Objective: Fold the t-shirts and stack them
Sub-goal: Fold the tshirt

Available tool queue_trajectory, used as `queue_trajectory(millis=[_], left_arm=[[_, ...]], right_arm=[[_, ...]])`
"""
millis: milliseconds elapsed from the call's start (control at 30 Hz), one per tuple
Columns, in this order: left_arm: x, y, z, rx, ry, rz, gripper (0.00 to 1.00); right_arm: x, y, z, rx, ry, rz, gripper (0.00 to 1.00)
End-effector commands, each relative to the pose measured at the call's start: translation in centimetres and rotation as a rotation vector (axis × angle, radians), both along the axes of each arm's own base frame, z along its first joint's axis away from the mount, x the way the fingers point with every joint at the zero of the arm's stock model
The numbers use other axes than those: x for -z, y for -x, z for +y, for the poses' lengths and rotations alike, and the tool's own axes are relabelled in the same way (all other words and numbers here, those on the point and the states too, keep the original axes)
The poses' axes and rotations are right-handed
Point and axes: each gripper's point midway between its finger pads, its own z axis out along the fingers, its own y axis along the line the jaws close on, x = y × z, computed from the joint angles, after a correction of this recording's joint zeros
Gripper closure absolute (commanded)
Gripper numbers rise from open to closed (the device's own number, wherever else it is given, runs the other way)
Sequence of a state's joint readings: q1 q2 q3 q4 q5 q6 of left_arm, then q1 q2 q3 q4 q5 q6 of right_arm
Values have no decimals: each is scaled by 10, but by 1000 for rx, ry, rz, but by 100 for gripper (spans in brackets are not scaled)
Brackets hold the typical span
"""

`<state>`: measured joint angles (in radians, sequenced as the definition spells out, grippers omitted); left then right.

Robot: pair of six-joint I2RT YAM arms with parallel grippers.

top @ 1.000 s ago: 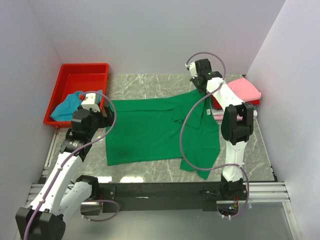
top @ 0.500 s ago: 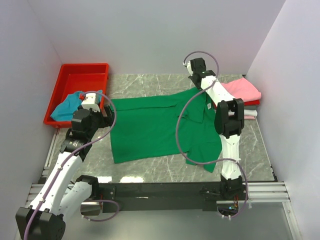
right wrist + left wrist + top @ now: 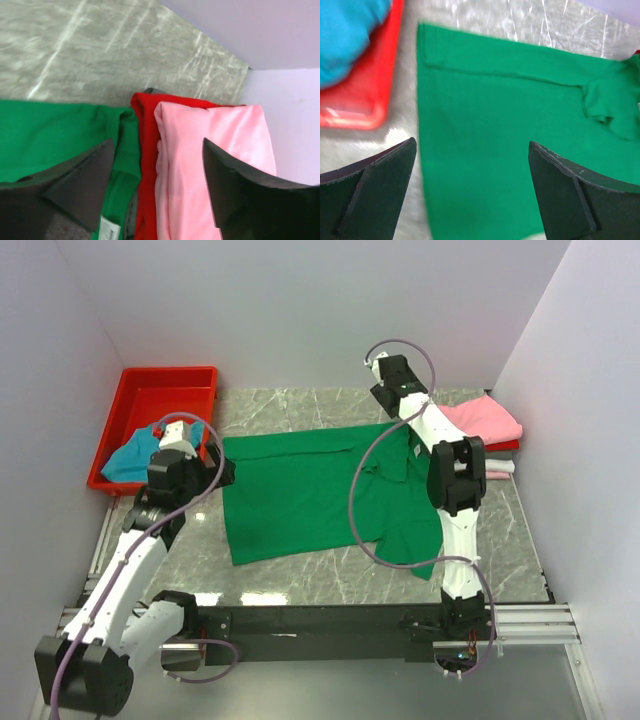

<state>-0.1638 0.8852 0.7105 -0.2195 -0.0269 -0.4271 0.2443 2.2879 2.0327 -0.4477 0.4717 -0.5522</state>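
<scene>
Here we see the green t-shirt spread flat across the middle of the desk. Our left gripper hangs over its left edge, jaws wide apart and holding nothing. Our right gripper, also parted and empty, hovers at its far right corner, beside the folded pink t-shirt, which lies on a red t-shirt.

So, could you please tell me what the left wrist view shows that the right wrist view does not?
Only the left wrist view shows the red tray with the teal-blue shirt on it. Only the right wrist view shows the pink shirt over the red shirt, plus a white neck label. Both show the green shirt lying on the marble table.
</scene>
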Motion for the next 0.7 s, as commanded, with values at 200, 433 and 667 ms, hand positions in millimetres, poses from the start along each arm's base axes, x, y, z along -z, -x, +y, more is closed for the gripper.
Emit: queue_trajectory(millis=[200, 433, 667], left_arm=[[60, 66, -50, -108, 511, 402, 12], [122, 135, -60, -378, 551, 704, 18], [156, 148, -43, -545, 444, 754, 25]], right_arm=[[-95, 153, 101, -744, -433, 123, 15], [-12, 356, 132, -1323, -593, 409, 15], [18, 394, 125, -1276, -620, 476, 19]])
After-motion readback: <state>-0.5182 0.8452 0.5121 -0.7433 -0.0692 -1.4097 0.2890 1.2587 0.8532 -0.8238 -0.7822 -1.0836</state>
